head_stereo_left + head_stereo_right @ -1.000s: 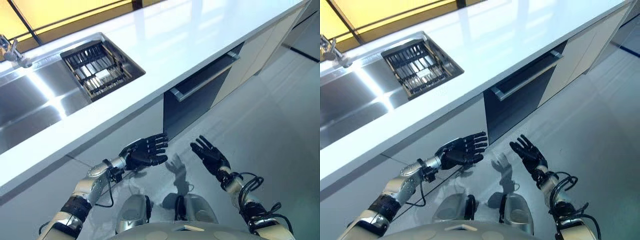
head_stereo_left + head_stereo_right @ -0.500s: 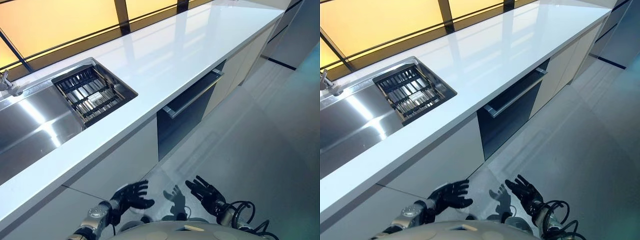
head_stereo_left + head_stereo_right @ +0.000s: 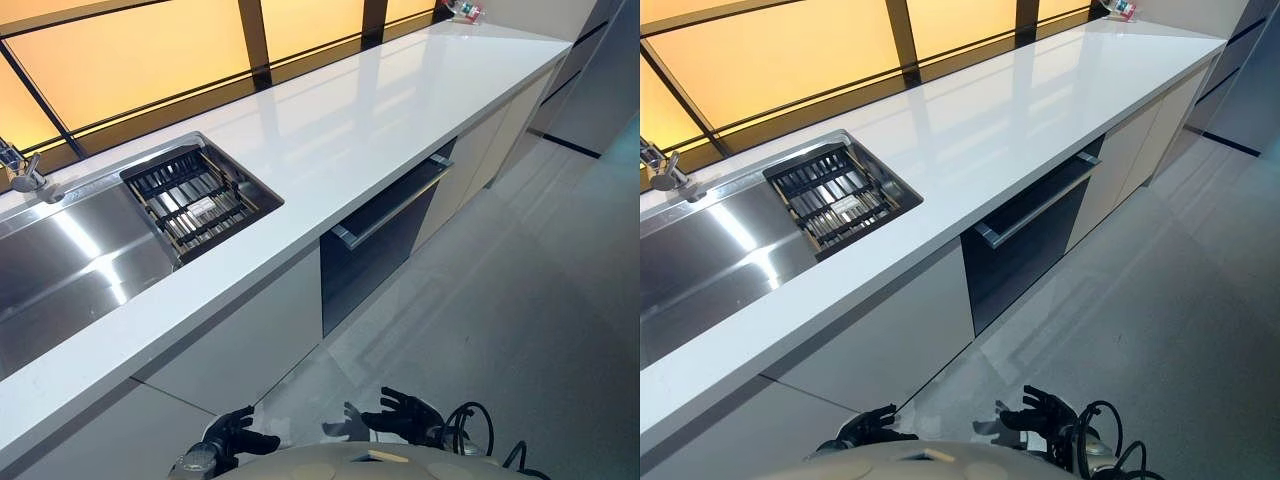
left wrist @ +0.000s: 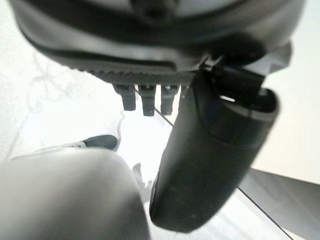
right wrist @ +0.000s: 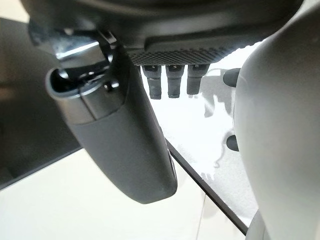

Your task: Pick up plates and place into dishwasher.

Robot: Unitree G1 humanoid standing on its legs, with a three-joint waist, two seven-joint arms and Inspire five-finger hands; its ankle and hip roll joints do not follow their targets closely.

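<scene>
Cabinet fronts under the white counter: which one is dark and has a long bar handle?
The dishwasher door, just right of the sink. It is black-fronted with a silver bar handle; the neighbouring fronts are pale and plain.

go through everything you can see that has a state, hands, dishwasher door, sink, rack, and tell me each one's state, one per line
Left dark hand: open, holding nothing.
Right dark hand: open, holding nothing.
Dark-fronted dishwasher door under the white countertop: shut.
Stainless steel sink: holds no plates.
Black wire dish rack: set in the sink's right end.

Both robot hands, left robot hand [image 3: 237, 437] & right robot hand [image 3: 402, 416], matte black w/ segmented fingers.
</scene>
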